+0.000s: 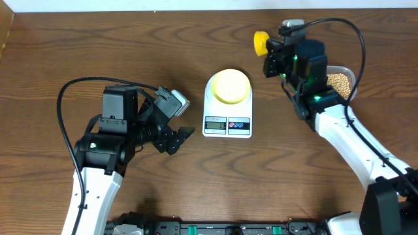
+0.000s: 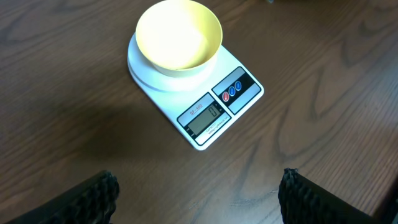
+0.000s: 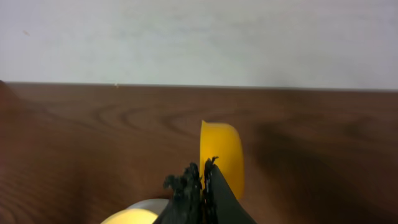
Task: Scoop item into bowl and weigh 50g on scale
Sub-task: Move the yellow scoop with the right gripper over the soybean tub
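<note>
Overhead, my right tool [image 1: 268,52] sits beyond the scale's far right corner. Its black fingers are pressed tight together on a bright yellow plastic scoop [image 1: 260,42], whose handle is hidden between them. My left tool [image 1: 177,139] hangs to the left of the white rounded-rectangle digital scale [image 1: 227,124], near its display edge, with its jaws spread fully wide and nothing between them.

A small round pale yellow bowl [image 1: 230,85] rests on the scale's round platform. The small round tan beans [image 1: 339,79] lie in a clear plastic container [image 1: 351,70] well to the right of the scale, partly hidden under my right arm. Everything stands on a dark brown wood-grain table [image 1: 65,52].

Left wrist view shows detail that the overhead view does not. The bowl [image 2: 179,34] has a smooth, glossy inside, and the scale [image 2: 217,106] has a grey display beside one red and two blue round buttons, though its digits are too small to read. My left tool [image 2: 199,205] appears as two ribbed black pads at the bottom corners, above bare table on the scale's display side.

Right wrist view shows the scoop [image 3: 222,155] held in my closed right tool [image 3: 202,171]. From there I cannot see the scale's display or the beans.
</note>
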`<state>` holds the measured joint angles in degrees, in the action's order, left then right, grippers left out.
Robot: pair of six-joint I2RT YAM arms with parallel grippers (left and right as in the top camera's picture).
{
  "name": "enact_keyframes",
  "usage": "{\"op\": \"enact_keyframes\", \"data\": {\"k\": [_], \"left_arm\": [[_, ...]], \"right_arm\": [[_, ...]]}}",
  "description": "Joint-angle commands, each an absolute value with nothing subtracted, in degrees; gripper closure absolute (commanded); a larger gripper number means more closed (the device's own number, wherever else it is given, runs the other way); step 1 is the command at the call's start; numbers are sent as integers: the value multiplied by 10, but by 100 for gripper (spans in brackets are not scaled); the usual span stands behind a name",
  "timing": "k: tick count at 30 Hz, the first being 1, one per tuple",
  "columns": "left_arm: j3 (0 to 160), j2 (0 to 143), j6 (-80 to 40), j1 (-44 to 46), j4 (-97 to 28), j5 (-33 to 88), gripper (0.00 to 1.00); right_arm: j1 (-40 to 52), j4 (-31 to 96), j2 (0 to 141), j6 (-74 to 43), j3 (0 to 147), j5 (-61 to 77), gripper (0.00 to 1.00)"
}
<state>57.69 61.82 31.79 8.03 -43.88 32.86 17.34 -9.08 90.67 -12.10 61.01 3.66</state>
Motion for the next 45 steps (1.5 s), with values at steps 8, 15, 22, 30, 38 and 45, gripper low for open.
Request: {"op": "enact_keyframes", "data": {"k": [8,15,22,30,38,45], "left_arm": [[575,618,326,78,-439,327,16],[575,618,326,78,-439,327,15],[575,618,326,78,-439,327,15],[575,618,326,78,-439,327,16],[575,618,326,78,-439,327,16],[575,618,326,78,-439,327,16]], "right_arm": [[152,144,873,-72,775,51,98],[120,332,873,-70,915,45,99],[67,422,873,-72,992,47,99],[8,462,887,-72,998,47,98],[-12,497,940,-72,998,48,99],[-12,497,977,-67,998,49,99]]}}
